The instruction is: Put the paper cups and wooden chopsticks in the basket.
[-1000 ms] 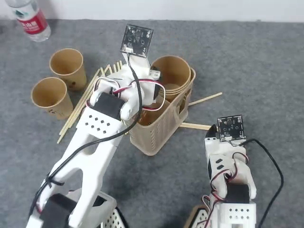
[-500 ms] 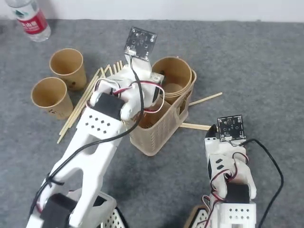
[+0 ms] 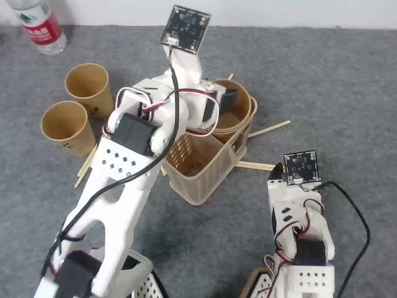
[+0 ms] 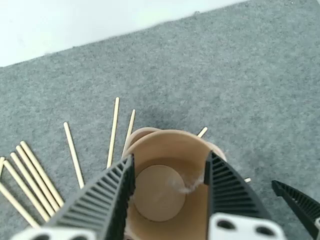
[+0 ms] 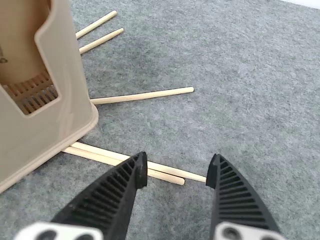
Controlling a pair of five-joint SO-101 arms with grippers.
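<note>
The left claw hangs released, its jaws spread wide on either side of a paper cup. The cup sits directly beneath it, nested in the basket. Two loose cups stand well off to that claw's side, near a bundle of chopsticks. The right claw is also released, low over the grey tabletop. A pair of chopsticks lies just past its tips, reaching to the basket's corner.
</note>
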